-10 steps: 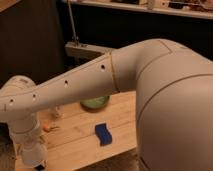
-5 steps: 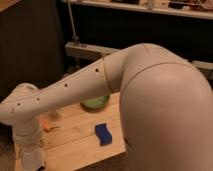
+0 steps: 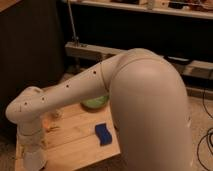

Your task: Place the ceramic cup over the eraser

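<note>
Gripper (image 3: 34, 159) low at table (image 3: 75, 150) left edge, open/closed can't tell, cup and eraser not visible (maybe behind the arm); I'd expect ceramic to be rigid, heavyish, slick, chippable, so pinch the wall mid-height, firmly.

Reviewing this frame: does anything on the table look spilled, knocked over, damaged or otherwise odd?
Nothing stands out. The blue block lies flat on the wooden table, a green bowl sits behind it, and small orange bits lie near the left edge. The arm hides much of the table; the end effector hangs low at the left.
</note>
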Action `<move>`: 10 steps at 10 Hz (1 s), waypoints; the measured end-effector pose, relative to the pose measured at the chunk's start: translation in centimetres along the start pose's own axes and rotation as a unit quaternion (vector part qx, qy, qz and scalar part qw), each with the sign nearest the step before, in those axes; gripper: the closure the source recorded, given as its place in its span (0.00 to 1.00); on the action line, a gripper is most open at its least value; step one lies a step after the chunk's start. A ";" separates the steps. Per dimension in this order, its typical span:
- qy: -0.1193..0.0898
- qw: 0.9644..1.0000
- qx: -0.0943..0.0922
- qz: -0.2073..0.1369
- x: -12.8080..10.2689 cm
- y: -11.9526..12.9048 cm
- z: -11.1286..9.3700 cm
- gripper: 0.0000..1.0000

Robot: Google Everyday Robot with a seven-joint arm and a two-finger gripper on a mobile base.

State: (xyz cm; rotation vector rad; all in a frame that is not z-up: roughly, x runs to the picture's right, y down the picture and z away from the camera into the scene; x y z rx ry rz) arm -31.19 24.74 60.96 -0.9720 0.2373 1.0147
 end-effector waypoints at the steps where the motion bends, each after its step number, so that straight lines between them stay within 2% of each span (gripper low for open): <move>1: -0.001 1.000 -0.001 0.007 -0.1 -0.3 0.0 0.20; 10: 0.000 1.000 -0.001 0.006 -0.1 -0.2 0.1 0.20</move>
